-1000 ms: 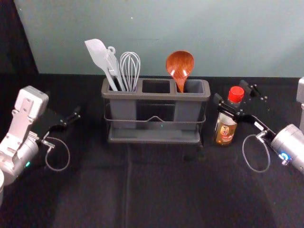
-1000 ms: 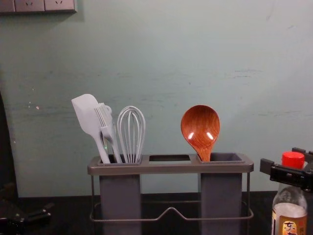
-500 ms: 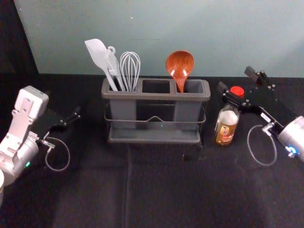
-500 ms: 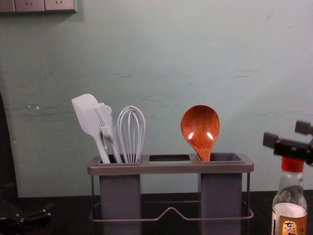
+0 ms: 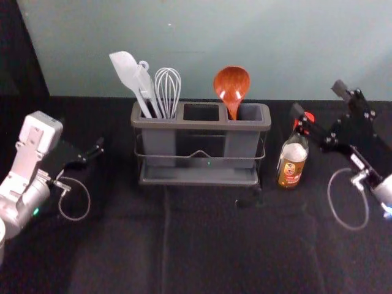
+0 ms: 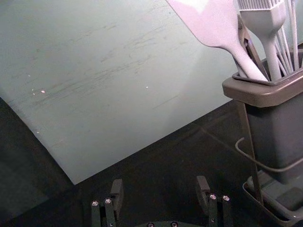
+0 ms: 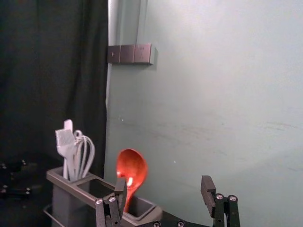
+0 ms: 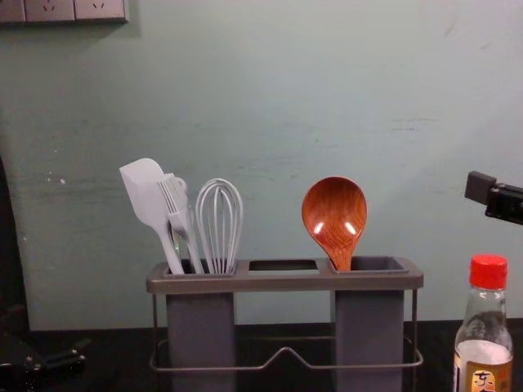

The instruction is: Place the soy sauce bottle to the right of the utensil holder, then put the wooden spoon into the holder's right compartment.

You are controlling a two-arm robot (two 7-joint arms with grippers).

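A black cloth (image 5: 214,251) covers the surface in front of me, softly creased, and beyond it rises a pale grey-green wall (image 8: 286,98) with scuffs and small specks. A black curtain (image 7: 52,71) hangs on my left, and high on the wall I see three socket plates (image 8: 65,10) in a row.

I count one utensil holder (image 5: 202,123) with three compartments. Its left one has one spatula (image 8: 145,192), one silicone brush (image 8: 178,214) and one whisk (image 8: 219,224); something darker sits between spatula and brush, and I cannot make it out. Its right one has one wooden spoon (image 8: 334,216), bowl up, leaning slightly. One soy sauce bottle (image 5: 291,165), red-capped, stands upright on the cloth, just to the right of the holder and apart from it.

My right gripper (image 5: 318,100) is spread wide with nothing between its fingers, up near the bottle; the chest view shows one finger above the cap, not touching it. My left gripper (image 5: 91,154) is parked low, left of the holder, also wide.
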